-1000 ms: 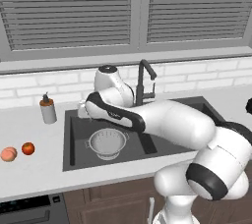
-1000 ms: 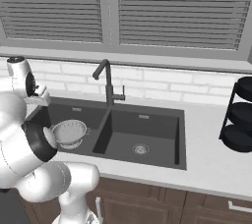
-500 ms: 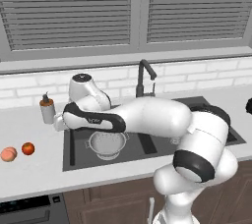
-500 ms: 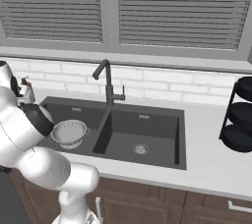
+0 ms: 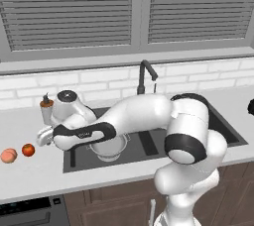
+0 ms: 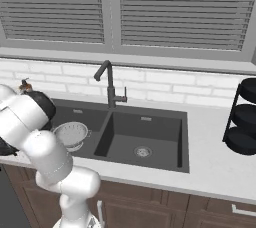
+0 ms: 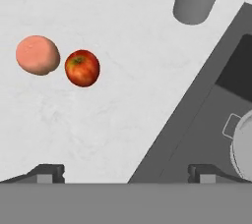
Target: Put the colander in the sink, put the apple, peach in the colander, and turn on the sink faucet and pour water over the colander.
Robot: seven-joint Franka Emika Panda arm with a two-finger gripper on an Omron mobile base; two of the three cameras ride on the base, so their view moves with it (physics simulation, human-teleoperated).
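In the left base view we see the colander (image 5: 108, 146) sitting in the left basin of the dark sink (image 5: 225, 136), partly hidden behind our arm. The gripper (image 5: 43, 136) hangs over the white counter (image 5: 30, 175) just left of the sink's edge, near the apple (image 5: 28, 149) and the peach (image 5: 8, 155), which lie side by side, the peach farther left. A soap dispenser (image 5: 46, 109) stands behind the hand, and the sink faucet (image 5: 145, 76) rises behind the sink.

In the right base view we find the colander (image 6: 70, 134) upright in the left basin of the sink (image 6: 150, 137), with the faucet (image 6: 108, 84) at the back rim and a dark tiered rack (image 6: 243, 117) at far right.

In the hand view our fingertips (image 7: 48, 173) stand wide apart with nothing between them. The apple (image 7: 82, 68) and peach (image 7: 37, 55) sit close together on the counter (image 7: 108, 120); the colander's rim (image 7: 241, 149) shows inside the sink (image 7: 197, 120).
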